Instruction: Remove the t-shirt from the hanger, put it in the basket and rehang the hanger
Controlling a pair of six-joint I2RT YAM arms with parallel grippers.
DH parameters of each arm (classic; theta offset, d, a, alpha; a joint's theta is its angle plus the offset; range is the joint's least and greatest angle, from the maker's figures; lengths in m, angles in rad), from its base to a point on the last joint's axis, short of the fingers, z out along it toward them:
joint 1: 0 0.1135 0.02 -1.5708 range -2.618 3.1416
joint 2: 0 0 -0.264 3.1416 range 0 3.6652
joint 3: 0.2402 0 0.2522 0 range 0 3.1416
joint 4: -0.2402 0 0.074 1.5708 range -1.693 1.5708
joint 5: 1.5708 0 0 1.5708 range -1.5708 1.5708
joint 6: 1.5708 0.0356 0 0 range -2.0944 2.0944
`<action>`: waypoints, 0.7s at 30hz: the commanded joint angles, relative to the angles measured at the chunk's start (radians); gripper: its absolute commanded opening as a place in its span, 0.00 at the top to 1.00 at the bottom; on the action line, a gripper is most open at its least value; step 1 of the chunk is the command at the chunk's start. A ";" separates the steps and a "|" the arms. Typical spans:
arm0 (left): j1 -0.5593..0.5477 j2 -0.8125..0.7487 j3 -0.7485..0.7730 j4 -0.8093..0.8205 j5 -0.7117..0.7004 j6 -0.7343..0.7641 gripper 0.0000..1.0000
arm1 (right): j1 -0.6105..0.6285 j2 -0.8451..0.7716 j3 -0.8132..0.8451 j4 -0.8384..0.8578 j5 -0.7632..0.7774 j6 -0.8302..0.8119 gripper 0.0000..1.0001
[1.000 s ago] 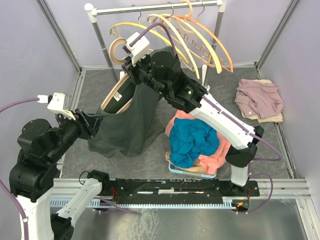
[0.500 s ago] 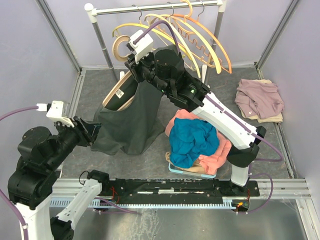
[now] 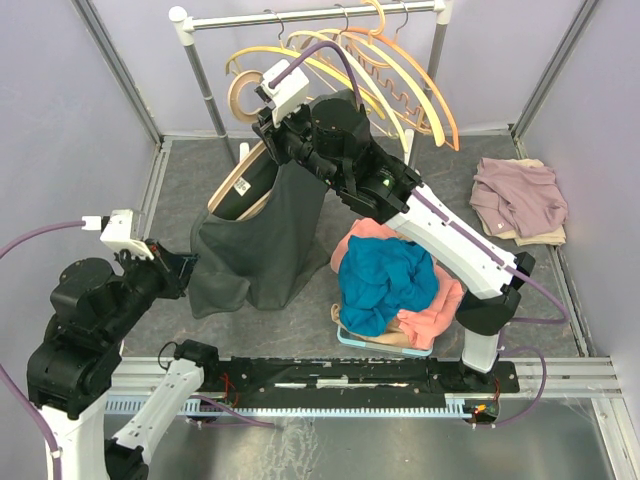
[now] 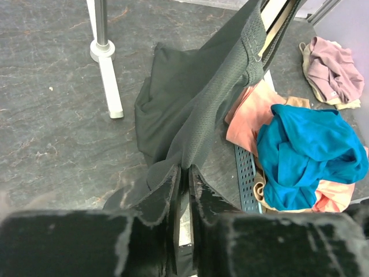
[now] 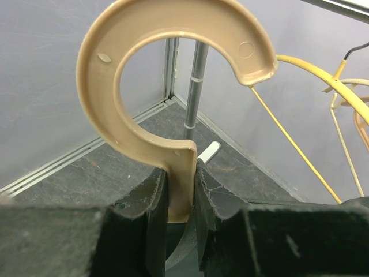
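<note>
A dark grey t-shirt point(image 3: 265, 240) hangs on a tan plastic hanger point(image 3: 240, 180), stretched down to the left. My right gripper point(image 3: 268, 122) is shut on the hanger's hook point(image 5: 173, 98) and holds it up near the rack. My left gripper point(image 3: 185, 268) is shut on the t-shirt's edge point(image 4: 196, 121) at the lower left; the cloth runs taut from its jaws up to the hanger. In the left wrist view the fingers point(image 4: 167, 190) pinch a fold of dark fabric.
A clothes rack point(image 3: 310, 15) with several yellow and orange hangers point(image 3: 400, 70) stands at the back. A pile of blue and pink clothes point(image 3: 390, 280) lies on a tray to the right. A mauve garment point(image 3: 518, 198) lies far right. The rack's foot point(image 4: 106, 75) is close.
My left gripper has moved down, open, and has just closed on the shirt's edge. My right gripper has held the hanger in place near the rack.
</note>
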 commanded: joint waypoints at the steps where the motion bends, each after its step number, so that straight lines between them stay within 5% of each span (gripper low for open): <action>1: 0.002 -0.023 -0.007 0.005 -0.026 -0.051 0.89 | -0.010 -0.073 0.003 0.092 0.003 -0.014 0.99; 5: 0.003 -0.026 -0.008 -0.015 -0.043 -0.058 0.97 | -0.012 -0.075 0.003 0.095 0.004 -0.014 0.99; 21: 0.002 -0.064 -0.053 -0.145 -0.173 -0.107 0.97 | -0.026 -0.061 0.017 0.096 0.028 -0.014 0.99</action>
